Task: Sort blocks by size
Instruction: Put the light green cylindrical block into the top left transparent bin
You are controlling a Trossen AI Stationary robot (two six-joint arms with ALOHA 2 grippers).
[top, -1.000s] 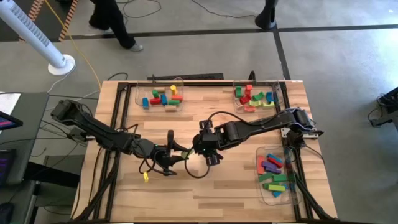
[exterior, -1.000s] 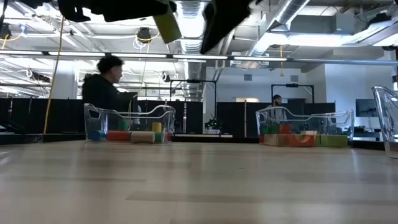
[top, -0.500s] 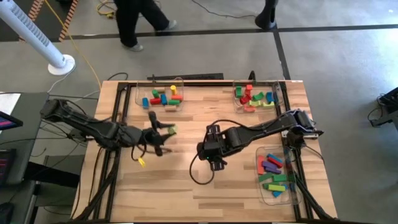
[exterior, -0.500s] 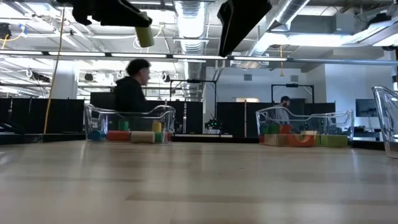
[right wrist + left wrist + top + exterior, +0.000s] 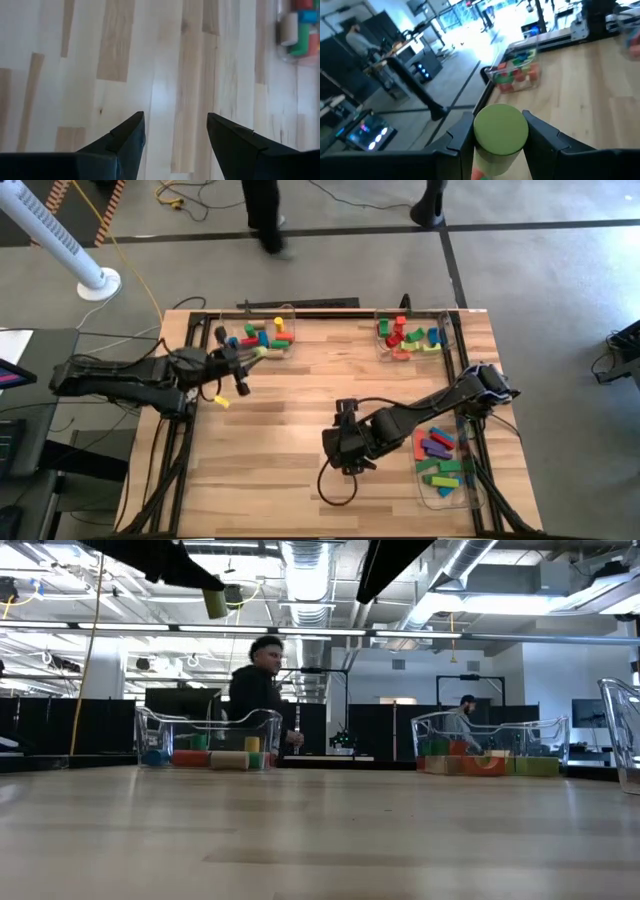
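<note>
My left gripper (image 5: pixel 248 358) is high above the table's far left, beside the far-left tray (image 5: pixel 288 330), and is shut on a green cylinder block (image 5: pixel 501 129). The cylinder (image 5: pixel 215 602) also shows high in the low view. My right gripper (image 5: pixel 350 458) hangs open over bare wood (image 5: pixel 170 100) near the table's middle, closer to the near edge, with nothing between its fingers. Other blocks lie in three clear trays: far left, far right (image 5: pixel 408 335) and near right (image 5: pixel 440 460). My left gripper pinches the green cylinder by its curved sides (image 5: pixel 479 145) between its two fingers (image 5: pixel 542 140). The fingers point almost level and lie across the cylinder, whose round end face (image 5: pixel 501 125) looks up and back toward the wrist camera. The cylinder is lifted clear of the table.
Black frame rails (image 5: pixel 190 430) run along the table's left and right edges. A yellow tag (image 5: pixel 220 400) dangles under the left arm. Bare wood lies between the trays in the table's middle and near left. A person (image 5: pixel 262 690) walks behind the table's far edge.
My left gripper has carried the green cylinder from the table's middle toward the far left and upward, up to the far-left tray, tipping from downward to nearly level. My right gripper has moved toward the near edge, staying open. A person has walked rightward behind the table.
</note>
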